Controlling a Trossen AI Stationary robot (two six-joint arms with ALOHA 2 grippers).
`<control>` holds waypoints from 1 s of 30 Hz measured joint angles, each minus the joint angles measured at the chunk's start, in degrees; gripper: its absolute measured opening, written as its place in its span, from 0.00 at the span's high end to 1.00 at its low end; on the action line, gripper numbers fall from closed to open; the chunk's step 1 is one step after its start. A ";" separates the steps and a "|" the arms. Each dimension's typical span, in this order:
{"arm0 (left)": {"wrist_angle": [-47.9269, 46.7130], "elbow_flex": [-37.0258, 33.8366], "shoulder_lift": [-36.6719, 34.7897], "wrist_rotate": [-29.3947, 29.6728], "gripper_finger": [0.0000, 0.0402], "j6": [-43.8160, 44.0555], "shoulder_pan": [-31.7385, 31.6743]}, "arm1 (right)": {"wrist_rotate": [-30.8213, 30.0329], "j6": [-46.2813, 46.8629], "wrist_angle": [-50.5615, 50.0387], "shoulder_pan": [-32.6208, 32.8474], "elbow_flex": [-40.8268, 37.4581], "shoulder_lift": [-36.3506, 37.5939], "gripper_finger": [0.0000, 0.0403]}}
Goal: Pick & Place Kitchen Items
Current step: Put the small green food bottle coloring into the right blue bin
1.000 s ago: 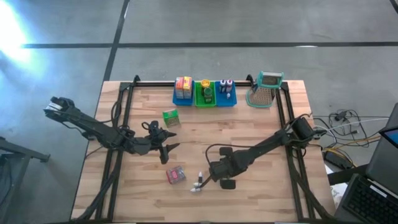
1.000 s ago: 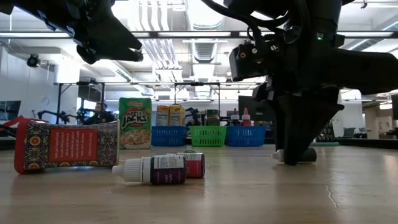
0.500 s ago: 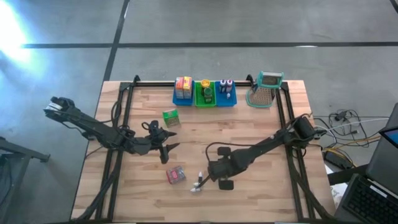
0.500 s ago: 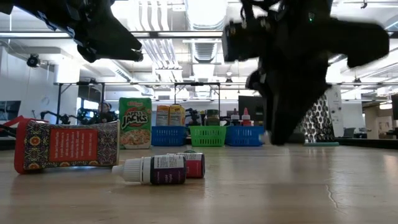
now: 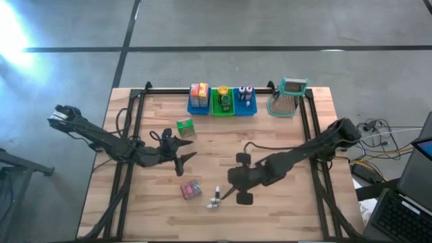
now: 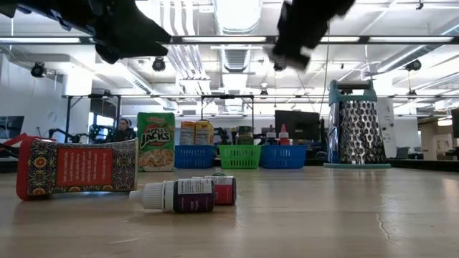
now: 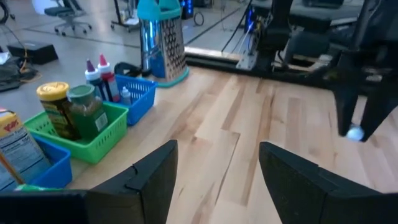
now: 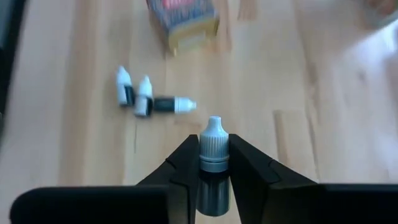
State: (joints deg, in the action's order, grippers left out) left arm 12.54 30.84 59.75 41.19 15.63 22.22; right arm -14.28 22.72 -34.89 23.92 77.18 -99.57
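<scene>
My right gripper (image 8: 213, 144) is shut on a small dark bottle with a pale cap (image 8: 213, 127), held above the table's near middle (image 5: 229, 191). Below it, two or three small bottles (image 8: 146, 99) lie on their sides on the wood, next to a red patterned packet (image 5: 191, 190). A green cereal box (image 5: 185, 127) stands farther back. My left gripper (image 5: 182, 154) hovers open over the table's left middle, with nothing between its fingers (image 7: 149, 180). My right gripper pinches the bottle's body just below the cap (image 8: 213, 163) between its two fingers. The bottle lies along the fingers, and its cap sticks out past the fingertips. The fingers slant down toward the table's near left. The bottle is lifted clear of the table.
At the far edge stand a blue bin (image 5: 199, 102) with boxes, a green bin (image 5: 223, 106) with jars and another blue bin (image 5: 245, 105) with small bottles. A metal grater with a teal handle (image 5: 289, 96) stands to their right.
My right gripper has risen from the table with the small bottle, which rested on the wood a second ago and now hangs clear. In the low view the gripper has gone up to the picture's top, uncovering the grater behind it.
</scene>
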 joint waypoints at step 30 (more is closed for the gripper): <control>45.03 -1.56 15.17 -22.53 0.42 -24.88 -0.02 | -9.33 -22.72 38.88 2.95 -1.65 7.67 0.84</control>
State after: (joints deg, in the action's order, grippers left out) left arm 57.57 29.27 74.92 18.66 -9.25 22.20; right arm -23.61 0.00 3.99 26.87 75.53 -91.90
